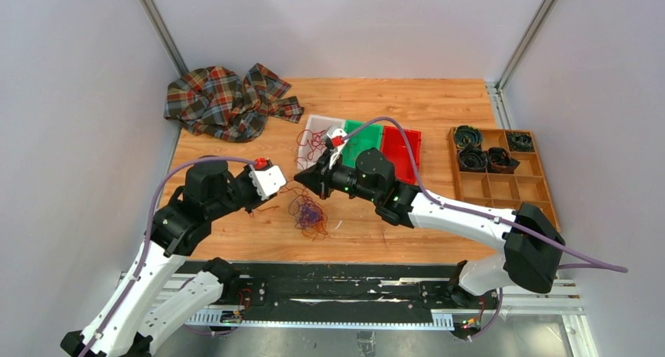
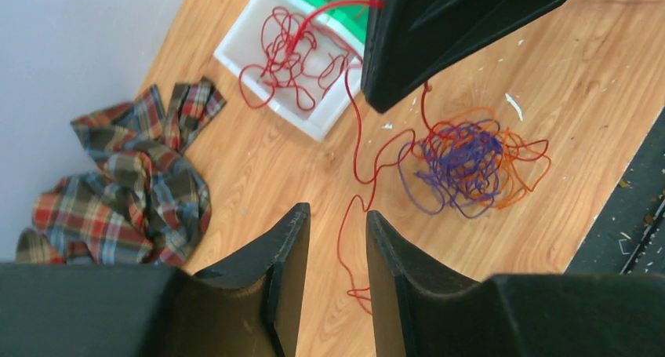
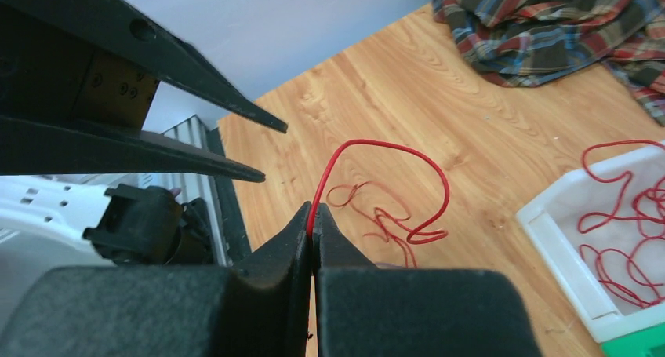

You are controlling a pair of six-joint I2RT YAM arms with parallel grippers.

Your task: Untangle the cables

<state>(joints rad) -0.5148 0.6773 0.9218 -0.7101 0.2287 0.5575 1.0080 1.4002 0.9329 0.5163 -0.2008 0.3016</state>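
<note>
The cables lie in two groups. A purple and orange tangle [image 2: 470,161] [image 1: 308,214] rests on the wooden table, and a red bunch [image 2: 290,59] sits in the white bin [image 2: 317,125]. One red cable [image 3: 392,149] runs from the bin across the table. My right gripper [image 3: 314,214] [image 1: 303,176] is shut on this red cable high above the table. My left gripper [image 2: 337,216] [image 1: 284,191] faces it with its jaws apart. The red strand on the wood [image 2: 349,239] shows through the gap, ungripped.
A plaid cloth [image 1: 227,100] is crumpled at the back left. Green [image 1: 362,141] and red [image 1: 401,149] bins stand beside the white bin [image 1: 315,129]. A wooden divided tray [image 1: 502,176] with black coils is on the right. A black rail [image 1: 329,290] lines the near edge.
</note>
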